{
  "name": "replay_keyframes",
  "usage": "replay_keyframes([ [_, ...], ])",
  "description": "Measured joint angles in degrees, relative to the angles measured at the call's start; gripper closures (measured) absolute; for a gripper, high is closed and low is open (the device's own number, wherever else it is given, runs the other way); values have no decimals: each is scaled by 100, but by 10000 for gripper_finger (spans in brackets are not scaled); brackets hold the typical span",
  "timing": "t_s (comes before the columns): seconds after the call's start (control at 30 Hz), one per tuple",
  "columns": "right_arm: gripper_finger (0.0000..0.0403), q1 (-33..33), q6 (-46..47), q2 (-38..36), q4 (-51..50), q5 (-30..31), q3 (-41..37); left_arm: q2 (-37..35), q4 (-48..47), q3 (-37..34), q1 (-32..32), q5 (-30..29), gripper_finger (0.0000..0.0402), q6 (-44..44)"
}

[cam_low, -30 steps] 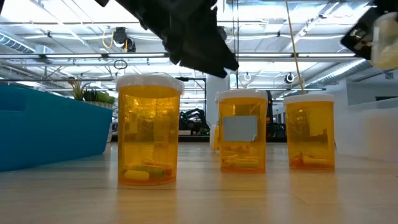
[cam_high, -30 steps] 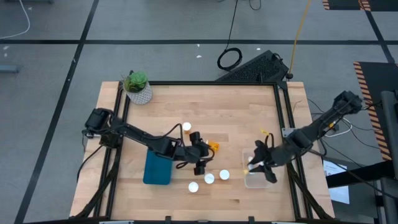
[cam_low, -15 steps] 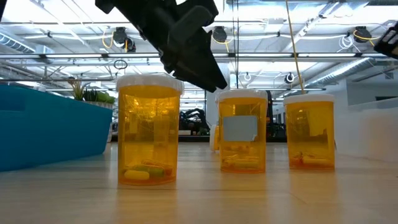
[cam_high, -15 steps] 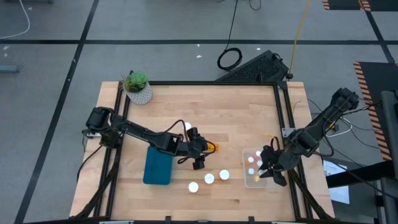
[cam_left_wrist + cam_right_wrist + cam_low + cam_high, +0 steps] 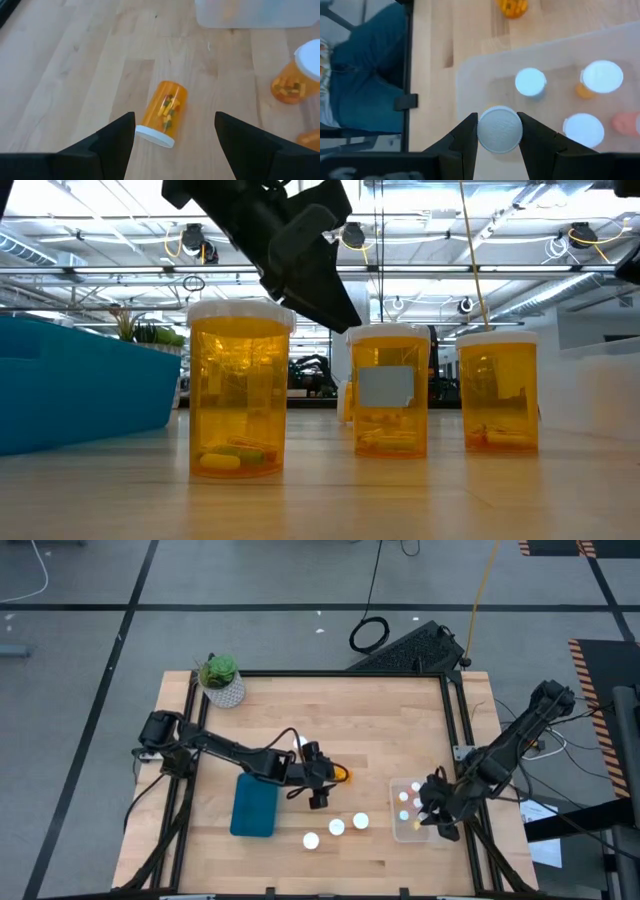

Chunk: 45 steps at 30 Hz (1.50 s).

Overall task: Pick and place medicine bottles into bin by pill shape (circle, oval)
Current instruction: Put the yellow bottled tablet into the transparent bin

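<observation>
Over the clear bin (image 5: 408, 810), the right gripper (image 5: 500, 131) clamps a white-capped bottle (image 5: 499, 128), cap upward, four caps below. Well left of the bin, the left gripper (image 5: 175, 131), spread wide, faces a toppled bottle (image 5: 163, 113) lying lengthwise between its fingers on wooden table (image 5: 380, 730).

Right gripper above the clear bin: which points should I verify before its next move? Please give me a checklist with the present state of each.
1. Right gripper shut on a bottle: ok.
2. Held bottle hangs over the clear bin, inside its rim: ok.
3. Free spot under it, beside the four capped bottles already inside: cannot tell, hidden by the cap.
4. Pill shape suits this bin: cannot tell, only the cap shows.
5. Left gripper far from the bin, open over a lying bottle: ok.
</observation>
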Motion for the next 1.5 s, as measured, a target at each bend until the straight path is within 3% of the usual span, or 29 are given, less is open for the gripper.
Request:
replay_keyframes([
  [0.43, 285, 20, -78, 367, -329, 288, 0, 0, -36, -2, 121, 13, 128, -104],
  [1.07, 283, 20, -425, 1503, -2, 171, 0, -2, -171, -2, 217, 6, 128, -102],
  [1.5, 221, 20, -428, 1582, 71, 131, 9, -2, -191, -2, 291, 4, 128, 12],
])
